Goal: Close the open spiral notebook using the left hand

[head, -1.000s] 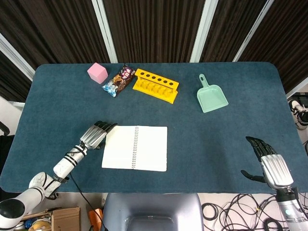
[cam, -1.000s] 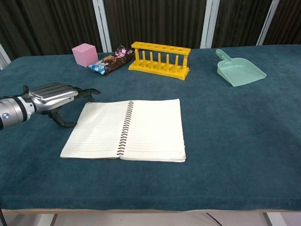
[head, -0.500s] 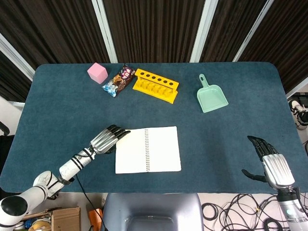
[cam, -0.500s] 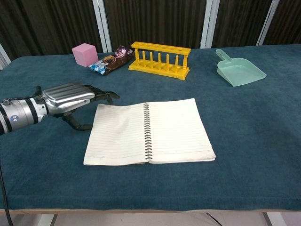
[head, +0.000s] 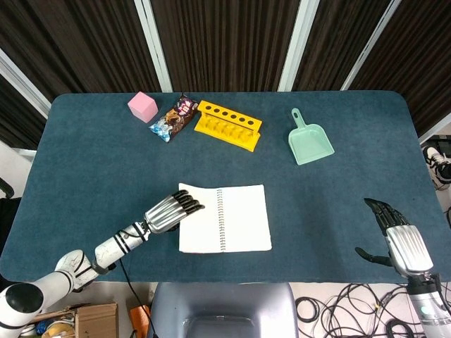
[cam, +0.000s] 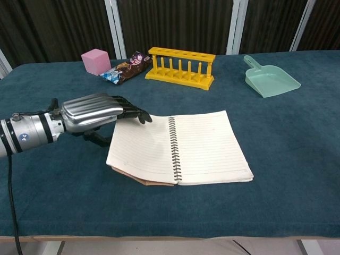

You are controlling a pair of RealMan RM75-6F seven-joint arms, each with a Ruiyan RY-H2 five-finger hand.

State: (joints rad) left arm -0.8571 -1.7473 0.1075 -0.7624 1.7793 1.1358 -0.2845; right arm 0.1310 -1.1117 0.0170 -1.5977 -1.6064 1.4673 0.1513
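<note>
The open spiral notebook (head: 225, 220) (cam: 180, 146) lies on the blue table, its lined white pages facing up. My left hand (head: 173, 211) (cam: 95, 111) reaches in from the left, and its fingertips (cam: 139, 115) rest on the far left corner of the left page. Its thumb (cam: 99, 139) sits low beside the page's left edge, and I cannot tell whether it is under the paper. The left pages stand slightly raised, with a brown cover (cam: 142, 179) showing beneath their near corner. My right hand (head: 398, 236) hovers over the table's near right corner, fingers spread and empty.
Along the far side stand a pink cube (head: 143, 106) (cam: 95, 61), a snack packet (head: 174, 117) (cam: 125, 68), a yellow tube rack (head: 227, 125) (cam: 180, 67) and a green dustpan (head: 310, 141) (cam: 270, 79). Cables lie on the floor past the near right edge.
My left hand has slid right, pushing the notebook right with it. Its fingers now lie on the left page, whose near corner has lifted off the brown cover. The right hand has barely moved.
</note>
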